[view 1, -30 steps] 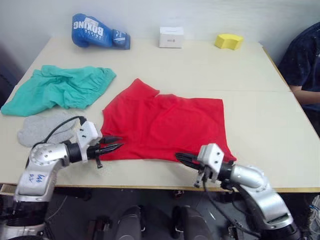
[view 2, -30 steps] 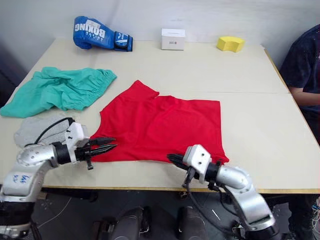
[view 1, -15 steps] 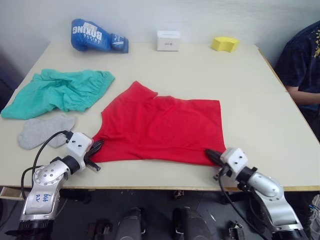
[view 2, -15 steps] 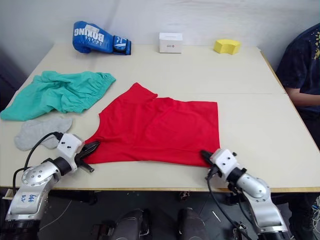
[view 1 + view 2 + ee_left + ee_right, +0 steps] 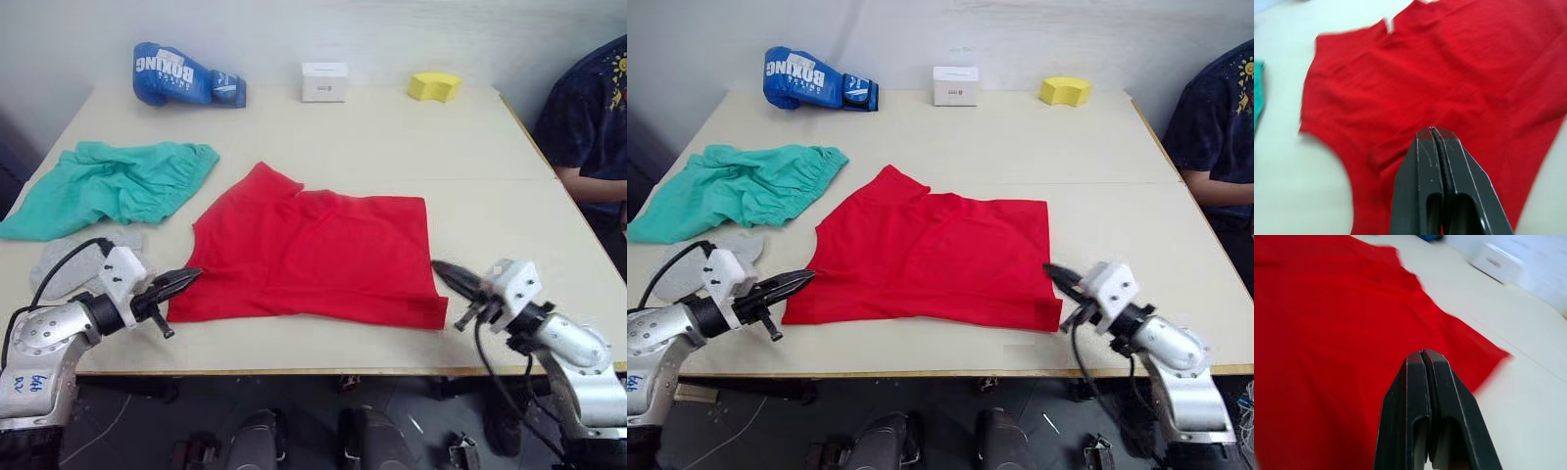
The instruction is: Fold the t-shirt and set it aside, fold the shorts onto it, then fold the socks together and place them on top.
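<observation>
The red t-shirt lies spread flat in the middle of the table, with its front right corner slightly doubled over. At the far left the teal shorts lie crumpled. The grey socks lie in front of the shorts, partly hidden behind my left arm and its cable. My left gripper is shut and empty, its tips just above the shirt's front left corner; the left wrist view shows its fingers pressed together over red cloth. My right gripper is also shut and empty, hovering just off the shirt's right edge.
A blue boxing glove, a white box and a yellow sponge sit along the table's far edge. A person in dark blue sits at the right side. Both arms reach over the table's front edge.
My right gripper has swung from the shirt's front hem out past its right edge. My left gripper has drawn back to the left, off the front left corner. Neither holds cloth.
</observation>
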